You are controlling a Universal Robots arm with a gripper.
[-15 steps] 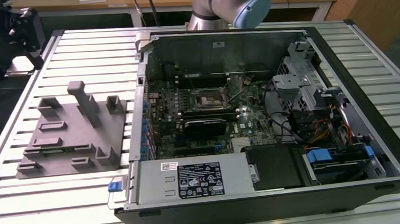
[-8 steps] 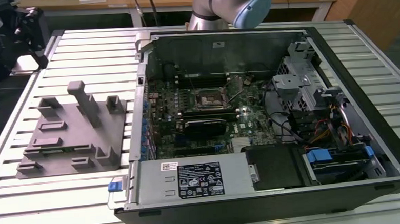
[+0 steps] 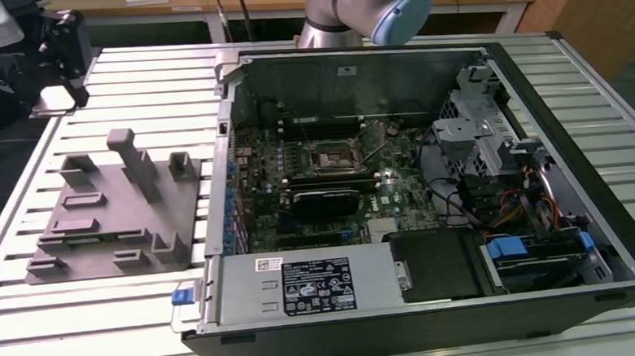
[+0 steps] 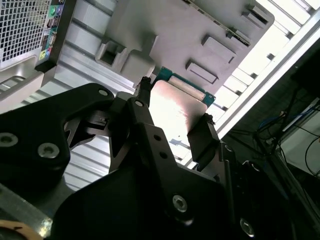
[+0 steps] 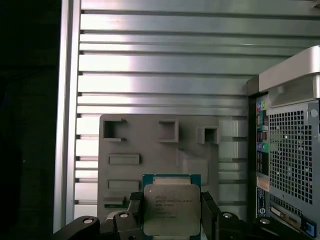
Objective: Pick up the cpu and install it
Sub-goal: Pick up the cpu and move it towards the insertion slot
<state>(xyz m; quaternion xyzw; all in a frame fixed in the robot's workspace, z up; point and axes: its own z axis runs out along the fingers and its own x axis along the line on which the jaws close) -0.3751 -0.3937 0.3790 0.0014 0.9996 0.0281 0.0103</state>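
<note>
Gripper (image 5: 172, 219) | clamped on cpu (image 5: 171, 202), 2 fingers (image 5: 209, 215) at its sides | grey fixture (image 5: 150, 145) beyond, apart

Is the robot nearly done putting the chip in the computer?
About halfway. Done: the cpu is picked up, clamped between the fingers, with the grey fixture behind it. In hand: the cpu itself, held by its edges. Left: the black socket inside the open computer case looks empty, so the cpu is not yet installed.
</note>
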